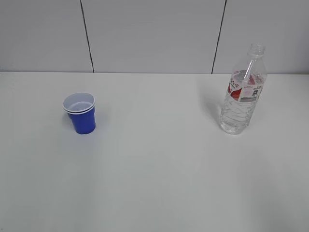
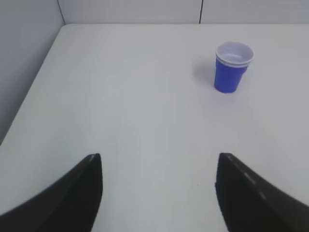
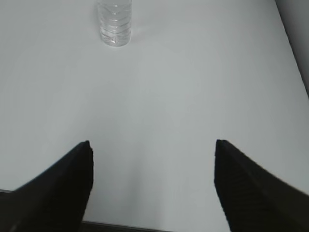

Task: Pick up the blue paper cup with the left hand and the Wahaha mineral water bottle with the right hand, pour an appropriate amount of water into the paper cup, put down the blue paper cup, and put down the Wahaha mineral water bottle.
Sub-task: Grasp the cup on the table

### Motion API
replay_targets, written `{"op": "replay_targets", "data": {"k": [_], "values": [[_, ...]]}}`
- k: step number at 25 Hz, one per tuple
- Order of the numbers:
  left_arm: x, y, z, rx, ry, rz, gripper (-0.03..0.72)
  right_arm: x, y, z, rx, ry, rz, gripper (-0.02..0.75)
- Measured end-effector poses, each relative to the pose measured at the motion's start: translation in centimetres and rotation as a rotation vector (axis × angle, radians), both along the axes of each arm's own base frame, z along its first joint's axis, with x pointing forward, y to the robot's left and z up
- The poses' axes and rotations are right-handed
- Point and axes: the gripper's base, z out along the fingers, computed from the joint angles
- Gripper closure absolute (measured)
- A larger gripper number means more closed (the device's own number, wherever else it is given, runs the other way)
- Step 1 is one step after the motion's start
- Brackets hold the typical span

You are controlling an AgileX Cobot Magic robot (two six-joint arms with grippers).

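On the white surface (image 1: 154, 183) the blue paper cup (image 1: 81, 113) stands upright at about nine o'clock in the exterior view, and the Wahaha mineral water bottle (image 1: 243, 92) stands upright at about three o'clock, the two well apart. No arm shows in that view.

The left hand (image 2: 159, 193) appears in its wrist view as two dark fingers set wide apart with bare surface between them; it holds nothing, and the cup sits well ahead of it toward one o'clock. The right hand (image 3: 152, 186) looks the same in its own view, fingers spread wide and empty, with the lower part of the bottle far ahead at about eleven o'clock (its top is cut off by the frame edge).

As for progress, the pictures leave it open. Both things rest on the surface and neither is gripped, which fits either the very start or the very end. The bottle carries no cap and holds some water (image 1: 235, 121) low down. Whether the cup has water in it I cannot tell; its white inside shows a pale greyish band that could be liquid or shadow. If nothing has been poured, every step from the two pick-ups onward is left.
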Motion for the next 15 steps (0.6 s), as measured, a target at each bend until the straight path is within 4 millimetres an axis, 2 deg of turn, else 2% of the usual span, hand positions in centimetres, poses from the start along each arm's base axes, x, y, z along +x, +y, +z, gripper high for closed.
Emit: {"op": "replay_targets", "data": {"k": [3,7,11,15], "values": [[-0.7,0.0,2.0,0.014,-0.101,-0.009,0.126,0.0,0.0,0.0,0.000,0.000,0.000,0.151],[-1.1,0.2,4.8,0.039,-0.324,-0.033,0.126,0.0,0.1,0.1,0.014,-0.010,0.010,0.151],[-0.9,0.2,5.7,0.032,-0.424,-0.066,0.131,0.1,0.4,0.5,0.034,-0.039,0.024,0.151],[-0.5,0.2,7.3,0.019,-0.574,-0.077,0.142,0.4,0.5,1.5,0.046,-0.150,0.034,0.150]]}}
